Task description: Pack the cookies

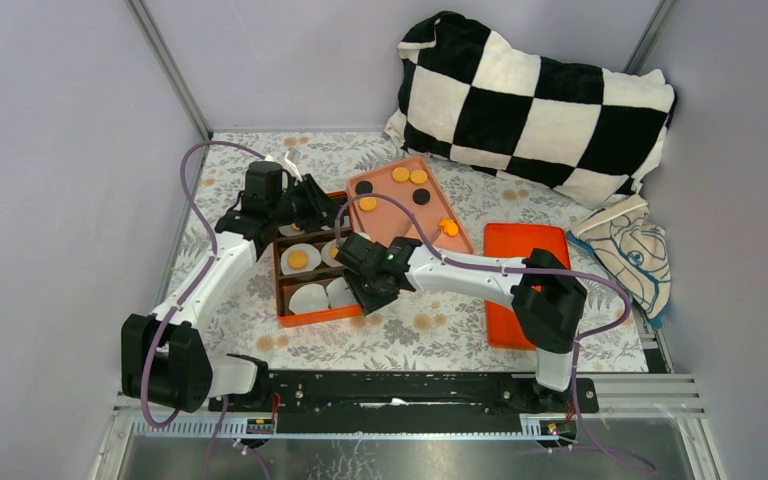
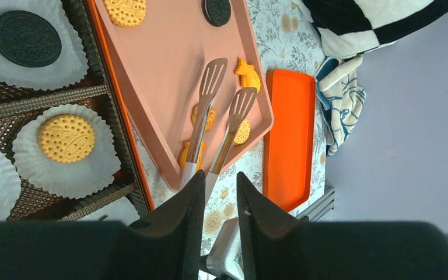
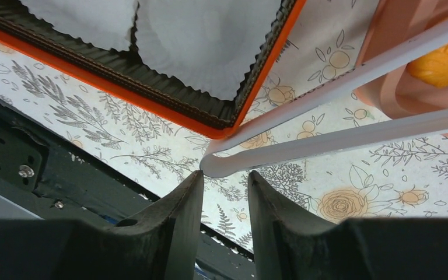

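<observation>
Cookies lie on a pink tray [image 1: 397, 228]: golden discs [image 1: 400, 174], black discs [image 1: 421, 197] and an irregular orange one [image 1: 449, 227]. An orange box [image 1: 305, 320] holds white paper cups; one has a golden cookie [image 2: 66, 138], another a black one [image 2: 26, 38]. Metal tongs [image 2: 210, 87] lie across the tray over some orange cookies [image 2: 242, 133]. My left gripper [image 2: 220, 175] hovers over the box's far end [image 1: 325, 212], slightly open and empty. My right gripper [image 3: 223, 173] is open by the box's near right corner [image 1: 360, 298], with the tongs' bend [image 3: 221, 166] at its fingertips.
An orange lid [image 1: 522, 290] lies right of the tray. A black-and-white checked pillow [image 1: 530, 100] and a folded cloth [image 1: 630, 250] sit at the back right. Empty paper cups [image 3: 204, 41] fill the box's near end. The black base rail [image 3: 46, 175] runs along the near edge.
</observation>
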`<control>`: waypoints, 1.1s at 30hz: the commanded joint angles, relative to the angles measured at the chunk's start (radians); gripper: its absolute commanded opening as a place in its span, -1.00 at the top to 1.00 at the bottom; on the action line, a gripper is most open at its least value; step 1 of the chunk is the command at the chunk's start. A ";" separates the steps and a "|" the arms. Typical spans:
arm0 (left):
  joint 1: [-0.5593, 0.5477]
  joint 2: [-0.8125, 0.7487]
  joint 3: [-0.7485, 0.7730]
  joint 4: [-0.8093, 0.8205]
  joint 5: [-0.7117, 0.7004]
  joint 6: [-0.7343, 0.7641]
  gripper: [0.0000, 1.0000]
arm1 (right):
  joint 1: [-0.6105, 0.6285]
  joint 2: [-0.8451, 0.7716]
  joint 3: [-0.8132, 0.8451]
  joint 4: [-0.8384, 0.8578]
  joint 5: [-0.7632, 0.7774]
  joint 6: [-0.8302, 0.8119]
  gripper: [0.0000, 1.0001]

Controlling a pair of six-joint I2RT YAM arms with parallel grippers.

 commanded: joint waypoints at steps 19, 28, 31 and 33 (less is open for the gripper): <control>-0.008 -0.030 -0.012 0.034 0.057 -0.002 0.38 | 0.003 -0.170 0.001 -0.151 0.285 0.149 -0.40; -0.007 -0.047 -0.011 0.022 0.051 0.010 0.38 | -0.062 0.061 0.166 -0.194 0.361 0.103 -0.32; -0.008 -0.045 -0.014 0.018 0.051 0.017 0.38 | -0.110 0.089 0.163 -0.173 0.343 0.104 -0.30; -0.008 -0.043 -0.014 0.016 0.051 0.021 0.38 | -0.125 0.090 0.156 -0.166 0.349 0.098 -0.30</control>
